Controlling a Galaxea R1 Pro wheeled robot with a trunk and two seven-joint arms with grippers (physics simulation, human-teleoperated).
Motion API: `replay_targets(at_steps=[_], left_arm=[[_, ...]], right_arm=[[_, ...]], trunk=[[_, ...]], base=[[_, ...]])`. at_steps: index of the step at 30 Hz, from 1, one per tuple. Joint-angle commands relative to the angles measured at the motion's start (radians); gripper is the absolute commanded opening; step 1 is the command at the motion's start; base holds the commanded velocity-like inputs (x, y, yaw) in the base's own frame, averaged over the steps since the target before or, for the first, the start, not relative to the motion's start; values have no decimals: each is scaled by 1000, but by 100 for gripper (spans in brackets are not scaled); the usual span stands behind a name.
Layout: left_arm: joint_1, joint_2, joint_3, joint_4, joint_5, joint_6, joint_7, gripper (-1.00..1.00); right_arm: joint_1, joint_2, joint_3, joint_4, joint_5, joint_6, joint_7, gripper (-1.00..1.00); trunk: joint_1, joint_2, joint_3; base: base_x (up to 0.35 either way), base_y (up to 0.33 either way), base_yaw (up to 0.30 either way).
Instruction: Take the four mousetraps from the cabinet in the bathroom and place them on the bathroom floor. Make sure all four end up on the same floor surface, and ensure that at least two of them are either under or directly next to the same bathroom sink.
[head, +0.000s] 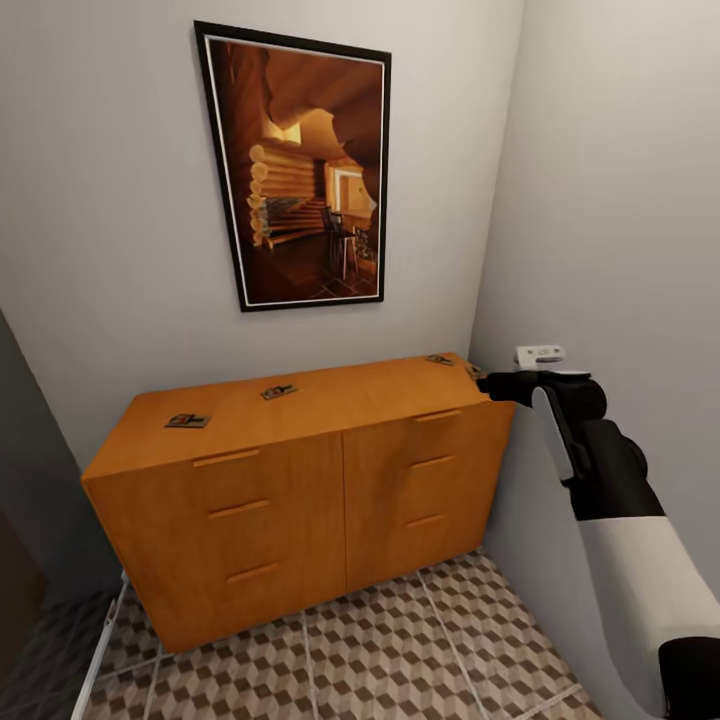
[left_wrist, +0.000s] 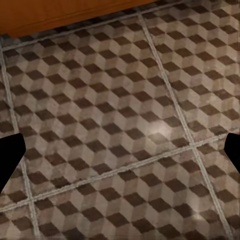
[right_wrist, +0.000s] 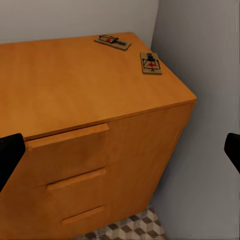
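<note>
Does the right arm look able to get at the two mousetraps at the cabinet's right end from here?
Probably yes: the right gripper is by that corner, and both mousetraps lie uncovered on the cabinet top.

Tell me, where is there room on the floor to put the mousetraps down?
The bathroom floor in front of the cabinet looks bare, from its drawer fronts toward the camera. The left wrist view shows open tiles too. Tight spot: the gap between the cabinet's right end and the side wall, where the right gripper reaches.
</note>
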Motion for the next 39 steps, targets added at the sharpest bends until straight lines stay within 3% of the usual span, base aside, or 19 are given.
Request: replay_targets(at_steps=[1,5,9,12,19,28,39], left_arm=[[-1,1,5,5,0,-2,-8,100],[0,11,3,59,0,-12,-8,100],[1,26,2,186,-1,-147,-7,100],[1,46,2,283,-1,-291,-6,100],[5,85,2,334,1,-421,-6,100],[9,109,2,343,1,-450,-6,100],[10,106,2,344,2,-451,-6,100]], right_arm=[[0,-1,2,6,-8,3,-5,100],[1,-1,1,61,-8,-57,-5,100],[1,-2,0,111,-8,-106,-5,100],[1,-3,-1,122,-8,-115,-5,100],[1,-3,-2,126,-7,-118,-5,100],[1,-3,-3,125,-8,-118,-5,100],[2,-16,-1,125,-8,-119,-4,100]], trunk=[[0,-1,-1],[0,-1,-1],[0,-1,-1],[0,-1,-1],[0,-1,-1],[0,-1,-1],[0,-1,-1]], base=[[56,0,0],[25,0,0],[5,0,0],[2,0,0],[0,0,0],[0,0,0],[0,0,0]])
